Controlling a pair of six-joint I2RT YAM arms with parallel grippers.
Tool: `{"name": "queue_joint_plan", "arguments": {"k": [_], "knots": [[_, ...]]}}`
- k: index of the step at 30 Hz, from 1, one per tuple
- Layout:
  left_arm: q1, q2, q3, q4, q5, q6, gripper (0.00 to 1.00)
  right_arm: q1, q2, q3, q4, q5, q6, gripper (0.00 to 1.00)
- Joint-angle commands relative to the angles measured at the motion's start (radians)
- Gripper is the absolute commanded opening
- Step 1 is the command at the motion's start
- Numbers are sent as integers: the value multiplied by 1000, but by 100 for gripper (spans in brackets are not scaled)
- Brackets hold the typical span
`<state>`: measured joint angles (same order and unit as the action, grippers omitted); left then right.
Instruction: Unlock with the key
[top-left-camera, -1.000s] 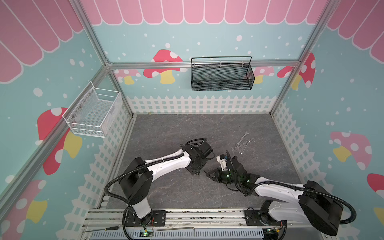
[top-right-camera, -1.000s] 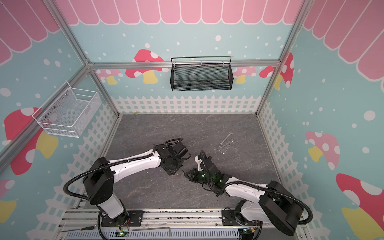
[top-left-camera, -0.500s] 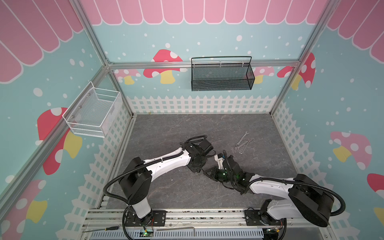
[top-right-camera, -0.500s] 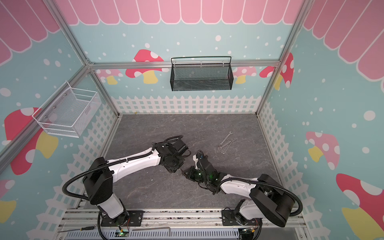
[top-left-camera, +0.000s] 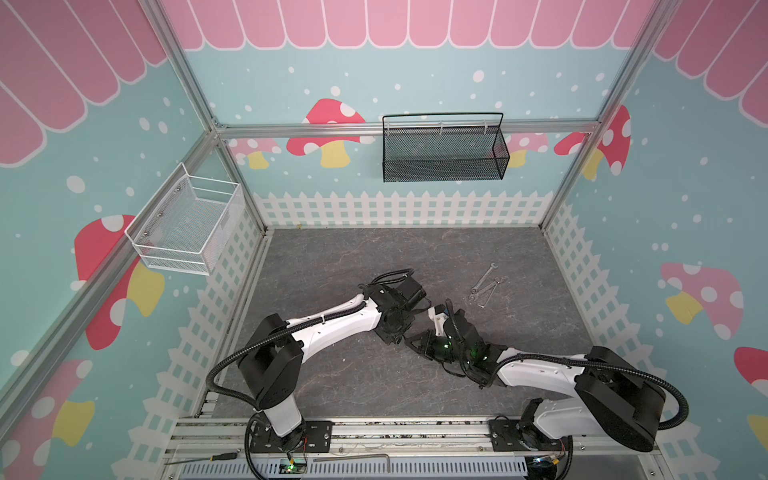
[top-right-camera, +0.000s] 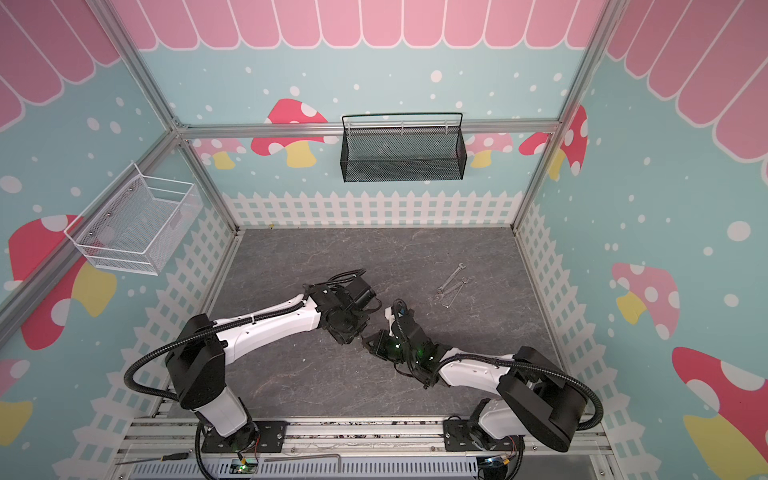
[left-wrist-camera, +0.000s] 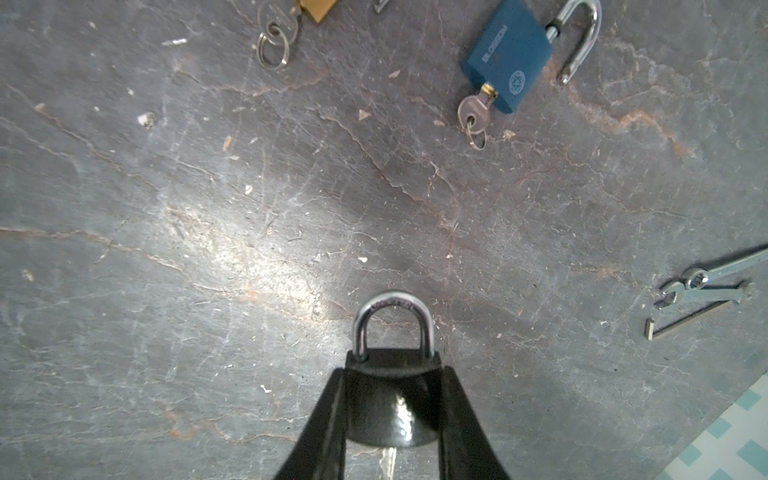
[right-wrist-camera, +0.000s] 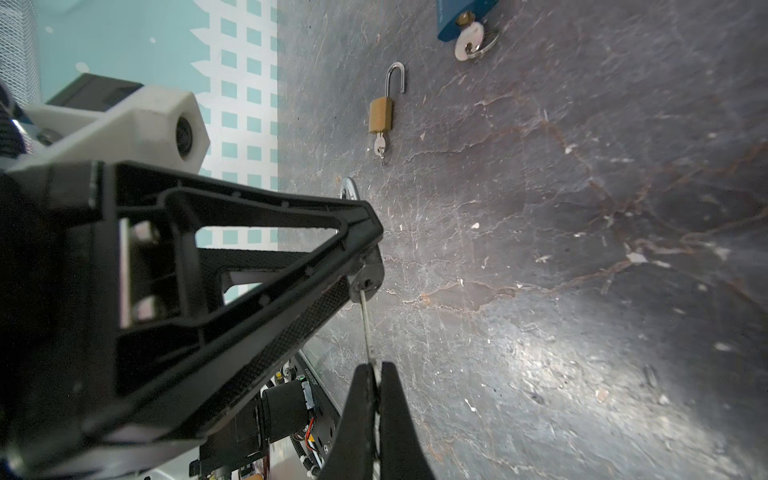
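Padlock (left-wrist-camera: 390, 407): clamped by its sides in left gripper (left-wrist-camera: 392, 368), mid-table (left-wrist-camera: 208, 208) toward near edge, shackle (left-wrist-camera: 392, 309) shut. Key (right-wrist-camera: 365, 324): pinched in closed right gripper (right-wrist-camera: 374, 370), tip at padlock's base, apparently partly in. Probably mid-insertion. Next: push fully home, then twist, keeping padlock steady.

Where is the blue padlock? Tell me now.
In the left wrist view the blue padlock lies on the table, key in it, shackle open, near the brass padlock; neither top view shows it.
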<state>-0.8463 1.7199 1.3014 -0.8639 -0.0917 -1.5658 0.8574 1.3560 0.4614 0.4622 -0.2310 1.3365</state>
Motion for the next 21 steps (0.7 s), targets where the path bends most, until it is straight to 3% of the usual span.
{"name": "queue_joint_plan", "arguments": {"k": [1, 21], "knots": [[-5, -17, 31, -15, 12, 4, 0, 5, -11, 1, 10, 35, 26, 0], [-37, -51, 39, 42, 59, -31, 0, 5, -20, -19, 81, 51, 68, 0]]}}
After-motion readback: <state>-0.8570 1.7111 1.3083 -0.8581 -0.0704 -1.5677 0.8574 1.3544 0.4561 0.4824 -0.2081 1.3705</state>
